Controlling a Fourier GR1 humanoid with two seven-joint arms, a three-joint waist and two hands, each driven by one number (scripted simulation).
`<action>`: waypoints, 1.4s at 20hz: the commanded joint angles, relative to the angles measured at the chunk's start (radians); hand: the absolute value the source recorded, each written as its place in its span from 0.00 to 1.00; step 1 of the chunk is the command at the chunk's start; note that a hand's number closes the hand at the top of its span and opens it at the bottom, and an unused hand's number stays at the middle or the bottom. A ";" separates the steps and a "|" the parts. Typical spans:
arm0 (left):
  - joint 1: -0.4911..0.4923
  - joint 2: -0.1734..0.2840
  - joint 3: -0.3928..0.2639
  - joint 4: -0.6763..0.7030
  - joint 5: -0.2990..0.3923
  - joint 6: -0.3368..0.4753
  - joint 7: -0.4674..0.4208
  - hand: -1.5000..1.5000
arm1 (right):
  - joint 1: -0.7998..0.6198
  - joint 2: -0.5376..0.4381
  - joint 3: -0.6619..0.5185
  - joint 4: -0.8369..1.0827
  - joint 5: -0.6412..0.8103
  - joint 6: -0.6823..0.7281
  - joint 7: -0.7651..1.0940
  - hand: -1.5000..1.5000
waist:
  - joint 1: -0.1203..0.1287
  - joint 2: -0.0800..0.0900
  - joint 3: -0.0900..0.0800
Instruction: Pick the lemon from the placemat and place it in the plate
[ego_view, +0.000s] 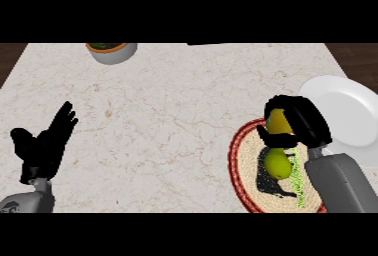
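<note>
On the desk's (170, 110) right side you have the right hand (299, 122) curled around the lemon (278, 121), held above the red-rimmed round placemat (247, 150); a second yellow-green shape (277, 163) shows just below it over the mat. You'll find the white plate (347, 110) just beside, right of the hand. At the left edge your left hand (46, 142) rests released, fingers straight and up, and a grey plant pot (113, 52) stands at the far edge.

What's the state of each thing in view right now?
lemon: held in the right hand, lifted over the placemat, not yet in the plate
right hand: fingers curled round the lemon
left hand: open, fingers up, resting at the view's left edge
plate: holds nothing, lies right of the placemat
placemat: flat on the counter, a yellow-green item lies on it
pot: upright near the counter's far edge
</note>
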 joint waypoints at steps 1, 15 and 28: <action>-0.002 0.024 0.027 -0.002 0.022 -0.020 -0.004 0.50 | 0.095 -0.031 -0.076 -0.250 0.014 -0.091 0.124 1.00 | -0.001 0.004 -0.001; -0.076 -0.029 -0.035 -0.017 -0.013 -0.020 0.049 0.50 | 0.235 -0.117 -0.444 -0.232 -0.235 -0.042 0.122 1.00 | 0.092 0.034 0.003; -0.092 -0.066 -0.059 -0.040 -0.039 -0.004 0.065 0.50 | 0.027 -0.400 -0.530 0.418 -0.225 0.081 -0.134 1.00 | 0.112 0.038 0.004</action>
